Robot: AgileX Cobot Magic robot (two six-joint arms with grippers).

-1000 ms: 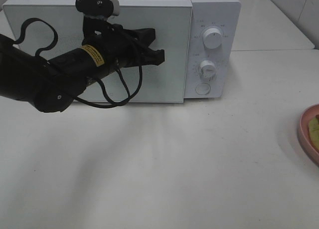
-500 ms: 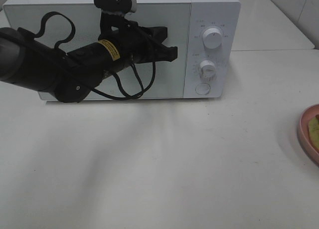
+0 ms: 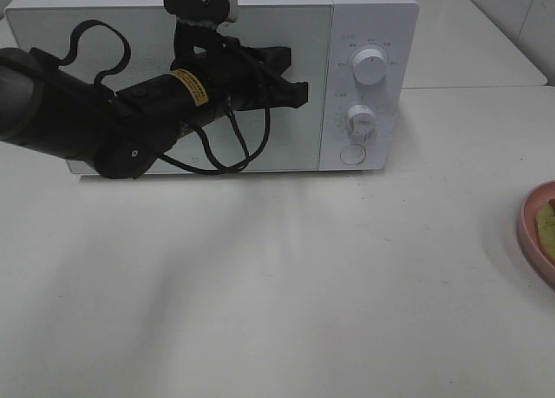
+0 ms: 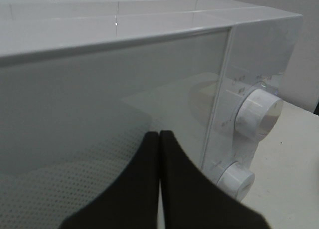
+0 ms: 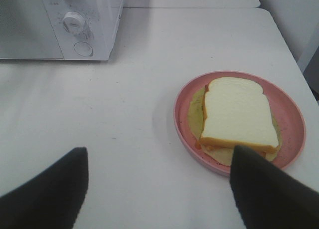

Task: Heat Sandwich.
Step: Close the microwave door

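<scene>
Clearly the sandwich lies on the pink plate just ahead of the spread, empty right pincer, far nearer it than the clenched left pincer at the microwave door.

We see the right pincer spread wide, its two dark fingers standing well apart above the white surface. The sandwich, white bread with a tan crust and a yellow-green layer showing beneath it, lies on a round pink plate just beyond one finger. Farther off we make out the corner of a white microwave with a dial and a round button on its panel.
</scene>
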